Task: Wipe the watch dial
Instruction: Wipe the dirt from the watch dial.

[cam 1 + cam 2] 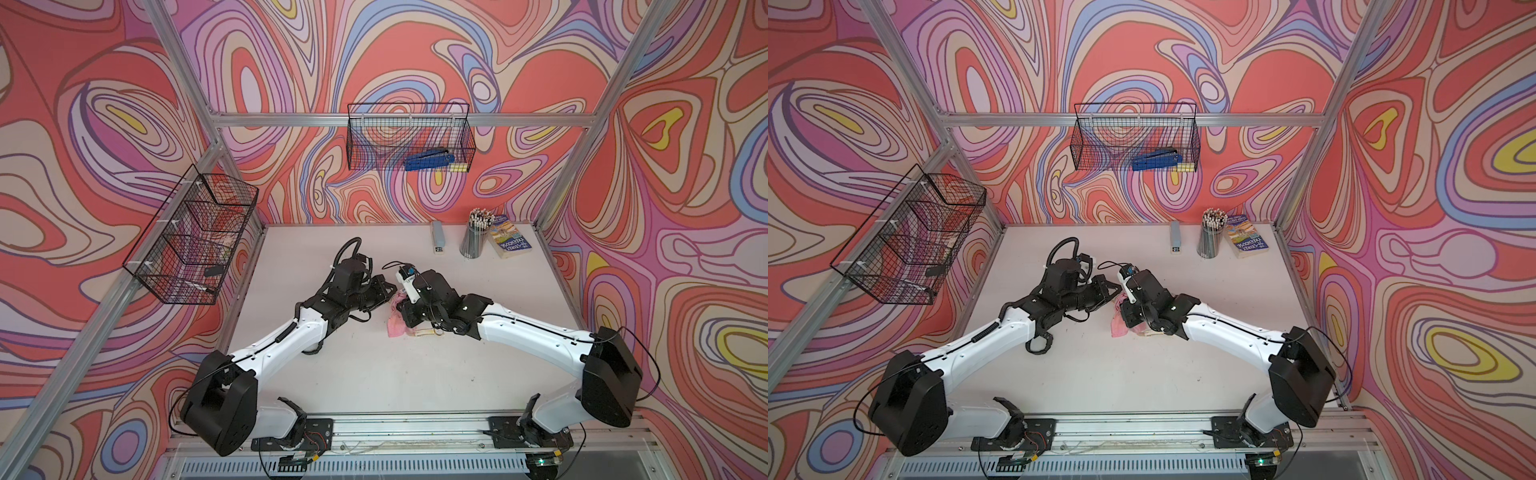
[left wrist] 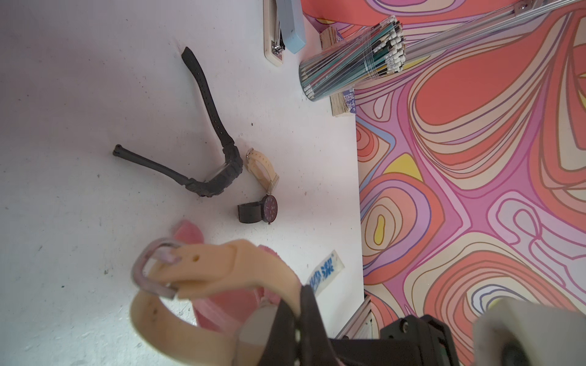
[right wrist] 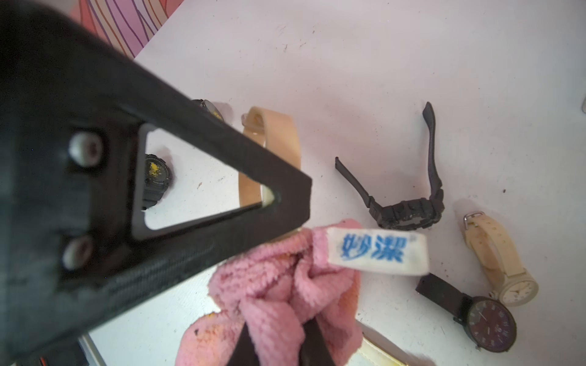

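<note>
White tabletop (image 1: 374, 374) enclosed by swirl-patterned walls. At its centre, the left gripper (image 1: 387, 290) is clamped fully on a beige-strapped watch (image 2: 203, 263), whose strap is looped and buckled; the dial is hidden. Facing it from 3 o'clock, the right gripper (image 3: 276, 336) pinches a bunched pink cloth (image 3: 269, 279) just beside the watch; contact with the dial cannot be told. Loose on the table nearby are a black digital watch (image 3: 409, 215), a dark-dial watch (image 3: 491, 326) and a cream watch (image 3: 494, 263). A pencil cup (image 1: 473, 241) stands at 1 o'clock.
</note>
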Robot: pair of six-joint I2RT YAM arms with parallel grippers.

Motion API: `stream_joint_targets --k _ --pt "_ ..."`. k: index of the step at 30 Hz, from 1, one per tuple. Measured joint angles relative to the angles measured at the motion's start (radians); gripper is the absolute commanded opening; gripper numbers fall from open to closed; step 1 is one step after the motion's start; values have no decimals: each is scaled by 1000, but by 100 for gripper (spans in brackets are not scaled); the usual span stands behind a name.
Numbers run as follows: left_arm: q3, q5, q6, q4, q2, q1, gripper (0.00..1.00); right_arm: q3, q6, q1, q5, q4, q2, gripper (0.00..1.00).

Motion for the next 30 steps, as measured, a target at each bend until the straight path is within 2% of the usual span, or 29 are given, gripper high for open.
stream_joint_targets --k 9,17,23,30 --pt "0 -19 -16 3 0 1 0 114 53 7 147 -77 30 0" --pt "0 -8 -23 -12 -4 -6 0 116 89 0 201 -89 39 0" --pt "1 20 -24 -21 -4 -7 0 6 79 -2 188 -72 -9 0" --pt "4 51 -34 -16 0 -7 0 -137 45 -2 96 -27 -112 0"
